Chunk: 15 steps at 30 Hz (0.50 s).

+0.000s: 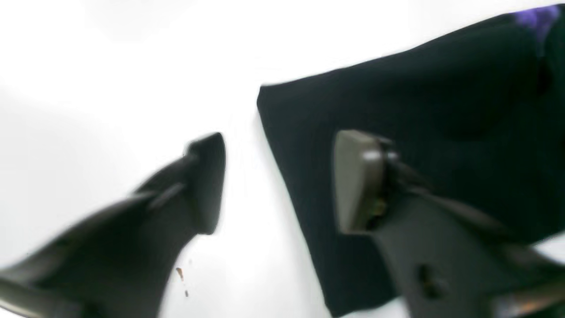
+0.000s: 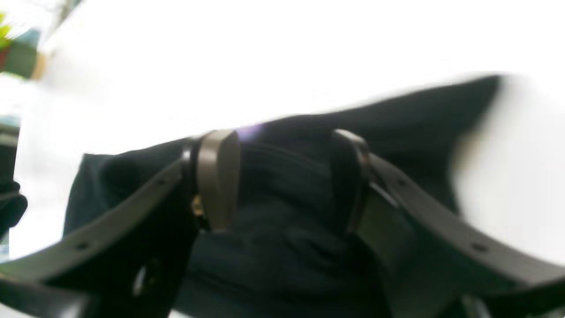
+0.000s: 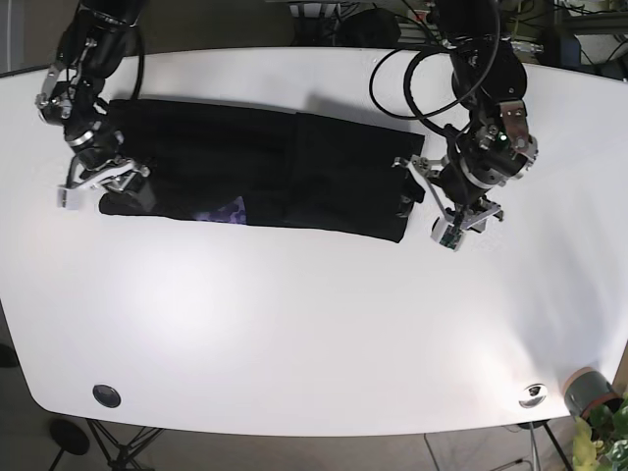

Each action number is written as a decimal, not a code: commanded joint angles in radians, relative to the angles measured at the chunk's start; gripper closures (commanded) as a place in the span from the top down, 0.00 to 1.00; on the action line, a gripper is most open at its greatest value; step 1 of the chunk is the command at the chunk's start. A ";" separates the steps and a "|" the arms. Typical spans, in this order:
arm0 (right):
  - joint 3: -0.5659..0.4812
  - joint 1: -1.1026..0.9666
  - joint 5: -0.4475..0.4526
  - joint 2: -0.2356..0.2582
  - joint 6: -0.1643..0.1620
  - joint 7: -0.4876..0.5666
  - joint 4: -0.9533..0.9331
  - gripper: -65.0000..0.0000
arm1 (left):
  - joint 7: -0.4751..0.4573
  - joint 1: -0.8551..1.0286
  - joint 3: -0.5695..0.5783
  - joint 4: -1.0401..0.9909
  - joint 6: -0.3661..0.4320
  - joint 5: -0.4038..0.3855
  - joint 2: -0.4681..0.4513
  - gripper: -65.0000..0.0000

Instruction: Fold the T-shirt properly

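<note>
Over on the left of the base view, the right gripper (image 3: pixel 126 194) sits at the left end of the black T-shirt (image 3: pixel 260 172), which lies as a long dark band across the upper part of the white table (image 3: pixel 314 324). The right wrist view shows that gripper (image 2: pixel 282 176) with its jaws spread apart and rumpled dark cloth bunched between and beneath them; the picture is blurred, so whether the fingers (image 2: pixel 218 176) press on the fabric is hard to say, but nothing is pinched.

Moving along, the shirt runs flat toward the right, with a vertical fold line near its middle and a small purple print (image 3: pixel 224 211) peeking out at its lower edge, left of centre. Its right edge ends in a fairly square corner.

At that right end, the left gripper (image 3: pixel 424 201) hovers just off the shirt's edge. The left wrist view has the left gripper (image 1: pixel 278 185) about half open: one finger (image 1: pixel 205 185) over bare white table, the other (image 1: pixel 357 181) over the dark cloth, the shirt's straight edge (image 1: pixel 287 185) running between them. A patch of purple (image 1: pixel 536 17) shows at the far corner of that view.

Far right, bottom corner of the base view, a small round grey fitting (image 3: pixel 531 394) sits on the table near a potted plant (image 3: pixel 599 417).
</note>
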 commanded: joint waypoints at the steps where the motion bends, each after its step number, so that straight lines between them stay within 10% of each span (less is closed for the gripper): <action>1: 0.088 0.049 0.061 0.016 0.015 -0.047 -0.012 0.49 | -0.016 -0.015 -0.057 -0.035 -0.030 -0.058 0.001 0.35; 5: 0.245 0.101 0.069 0.048 0.020 -0.154 -0.061 0.49 | -0.015 -0.015 -0.086 -0.107 -0.030 -0.105 -0.006 0.12; 15: 0.341 0.121 0.070 0.149 0.024 -0.187 -0.338 0.49 | -0.016 -0.015 -0.091 -0.226 -0.030 -0.116 -0.006 0.09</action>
